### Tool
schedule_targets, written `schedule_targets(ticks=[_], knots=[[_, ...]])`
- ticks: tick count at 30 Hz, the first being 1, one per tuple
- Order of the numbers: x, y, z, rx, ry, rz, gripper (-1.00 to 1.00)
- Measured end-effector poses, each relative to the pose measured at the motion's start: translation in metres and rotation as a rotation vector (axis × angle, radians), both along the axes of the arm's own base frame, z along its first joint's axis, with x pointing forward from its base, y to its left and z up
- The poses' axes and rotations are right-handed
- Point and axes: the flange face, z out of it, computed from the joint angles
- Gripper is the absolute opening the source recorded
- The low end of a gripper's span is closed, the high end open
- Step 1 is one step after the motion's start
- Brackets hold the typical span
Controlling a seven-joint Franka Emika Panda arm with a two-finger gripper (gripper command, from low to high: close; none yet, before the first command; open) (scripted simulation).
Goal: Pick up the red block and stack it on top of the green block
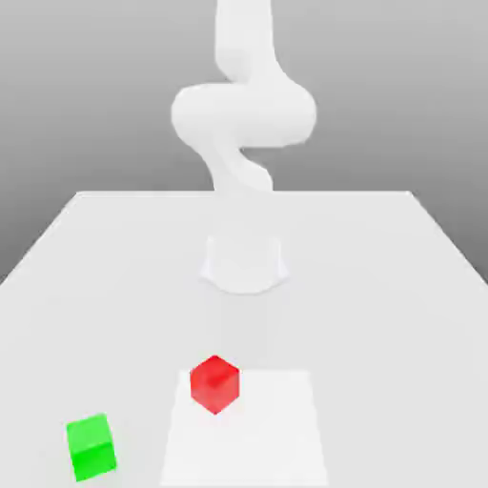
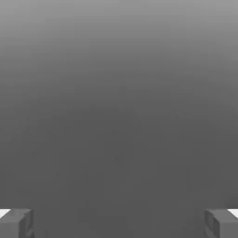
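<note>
the step in hand looks like the reach toward the red block [image 1: 214, 384], so the end effector [image 2: 119, 223], its fingers [image 2: 16, 223] spread wide with nothing between them, should come down centred over the cube and squared to its faces before closing. the red block sits on the table [image 1: 381, 286] in the lower centre of the exterior view, well apart from the arm [image 1: 243, 114] at upper centre. the green block [image 1: 91, 446] lies nearby at lower left.

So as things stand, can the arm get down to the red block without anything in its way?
Probably yes. The red block sits alone on the table, well apart from the green block, with nothing on or against it. The fingers stand wide apart with nothing between them.
</note>
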Motion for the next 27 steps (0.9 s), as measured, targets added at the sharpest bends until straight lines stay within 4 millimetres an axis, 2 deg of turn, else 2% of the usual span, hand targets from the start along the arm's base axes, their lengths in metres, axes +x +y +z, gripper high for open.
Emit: schedule_targets(ticks=[3,6,7,9,13,15,18,20,27], knots=[[0.032,-0.011,-0.074,-0.045,0.109,0.1,0.0],[0.05,-0.017,-0.149,-0.09,0.213,0.204,0.0],[0.05,-0.017,-0.149,-0.09,0.213,0.204,0.0],[0.054,-0.019,-0.199,-0.121,0.283,0.277,0.0],[0.044,-0.021,-0.3,-0.187,0.427,0.436,0.0],[0.029,-0.023,-0.351,-0.224,0.505,0.525,0.0],[-0.002,-0.027,-0.427,-0.282,0.627,0.672,0.0],[-0.011,-0.029,-0.455,-0.3,0.659,0.716,0.0],[-0.015,-0.03,-0.503,-0.305,0.671,0.731,0.0]])
